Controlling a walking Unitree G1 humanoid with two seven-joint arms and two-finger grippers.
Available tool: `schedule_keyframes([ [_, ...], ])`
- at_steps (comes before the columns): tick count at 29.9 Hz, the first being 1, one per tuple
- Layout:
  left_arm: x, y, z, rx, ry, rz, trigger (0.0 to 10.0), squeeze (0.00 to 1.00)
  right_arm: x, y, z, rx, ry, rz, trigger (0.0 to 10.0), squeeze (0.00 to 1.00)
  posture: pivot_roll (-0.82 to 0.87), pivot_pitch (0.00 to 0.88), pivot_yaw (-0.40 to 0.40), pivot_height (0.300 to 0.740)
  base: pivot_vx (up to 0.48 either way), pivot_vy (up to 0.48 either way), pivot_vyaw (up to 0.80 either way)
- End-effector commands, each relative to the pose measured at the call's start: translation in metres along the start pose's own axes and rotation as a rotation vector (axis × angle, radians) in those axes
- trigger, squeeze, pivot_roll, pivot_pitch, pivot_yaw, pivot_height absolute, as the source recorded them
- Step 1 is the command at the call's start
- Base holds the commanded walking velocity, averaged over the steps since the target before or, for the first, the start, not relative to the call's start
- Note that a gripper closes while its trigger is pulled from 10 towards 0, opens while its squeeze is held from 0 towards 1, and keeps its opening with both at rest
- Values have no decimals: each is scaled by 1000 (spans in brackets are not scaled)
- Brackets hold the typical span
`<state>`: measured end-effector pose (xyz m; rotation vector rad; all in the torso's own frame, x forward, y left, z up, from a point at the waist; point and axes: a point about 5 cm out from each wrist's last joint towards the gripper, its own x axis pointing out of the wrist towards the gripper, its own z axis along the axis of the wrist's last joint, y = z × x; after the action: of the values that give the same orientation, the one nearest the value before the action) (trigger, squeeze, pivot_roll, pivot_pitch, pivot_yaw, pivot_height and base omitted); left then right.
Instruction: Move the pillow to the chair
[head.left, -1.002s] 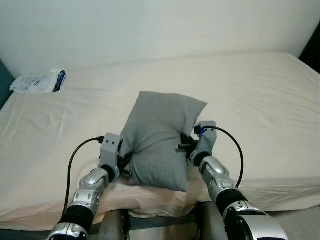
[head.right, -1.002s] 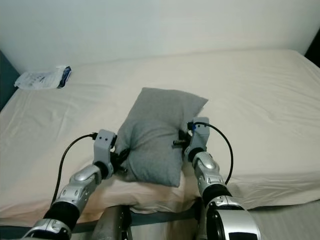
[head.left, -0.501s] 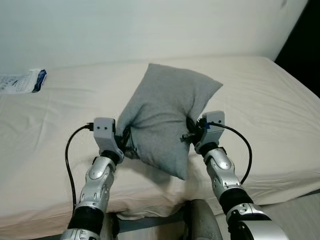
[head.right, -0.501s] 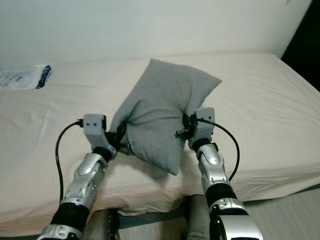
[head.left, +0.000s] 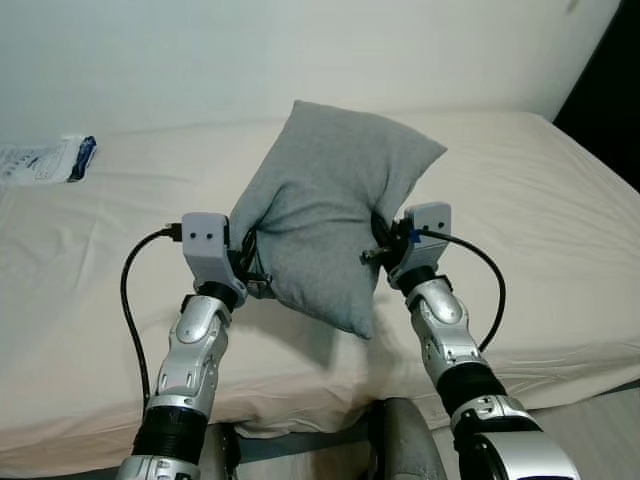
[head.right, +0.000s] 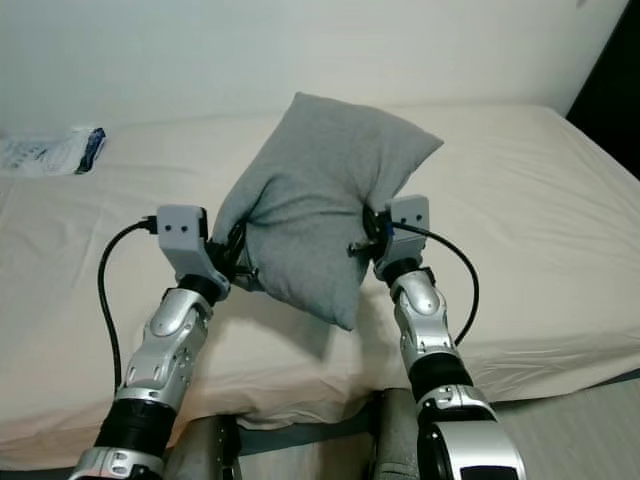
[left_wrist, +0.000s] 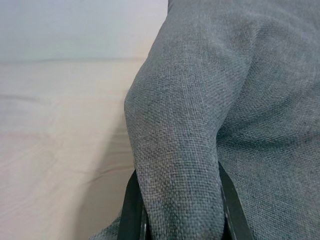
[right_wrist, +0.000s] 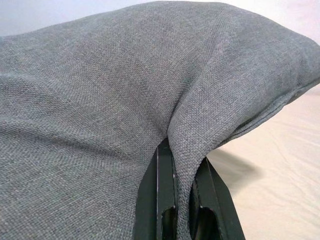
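Cream sheets cover the wide bed (head.left: 520, 190) under a plain pale wall, and just above its near edge hangs the grey pillow (head.left: 325, 215), lifted off the mattress and tilted, one corner pointing down toward the sheet and another poking up and to the right. It is pinched from both sides: the left tool (head.left: 243, 272) has closed on a fold of fabric at the pillow's lower left flank, and the right tool (head.left: 383, 247) has closed on a fold at its right flank. From the wrists you can see how slim each hold is, with the left fingers (left_wrist: 134, 210) squeezing only a ridge of cloth and the right fingers (right_wrist: 160, 200) gripping a narrow pleat while the stuffed bulk sags away. So the carry is the step to get right, I'd say. Both holds are on loose cover, not on the filling, so any jerk or spreading of the arms could pull a fold free; keeping the two tools at a steady spacing and level with each other should stop the pillow twisting or dragging its low corner across the sheet. No chair can be seen from here, so the robot will have to turn and walk with the load, and a slow turn with the pillow kept close to the body looks safest. Off at the far left of the bed lies a white plastic packet (head.left: 42, 160), well apart from all this.
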<state>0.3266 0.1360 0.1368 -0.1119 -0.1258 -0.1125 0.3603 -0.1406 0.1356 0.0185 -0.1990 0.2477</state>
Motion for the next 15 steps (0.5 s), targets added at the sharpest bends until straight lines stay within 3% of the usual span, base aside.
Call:
schedule_keyframes([
  [1,2,12,13,32,-60,57,10000,0,-2,-10,4,-12,-15,-38,10000,0,0,12,-41,581,0,0,0],
  [5,4,15,11,80,-54,61,10000,0,-4,-14,-1,-39,29,-39,10000,0,-8,0,-37,581,0,0,0],
  [15,-1,8,4,111,-33,45,10000,0,-12,-18,-8,23,48,-100,10000,0,-14,0,-43,601,0,0,0],
])
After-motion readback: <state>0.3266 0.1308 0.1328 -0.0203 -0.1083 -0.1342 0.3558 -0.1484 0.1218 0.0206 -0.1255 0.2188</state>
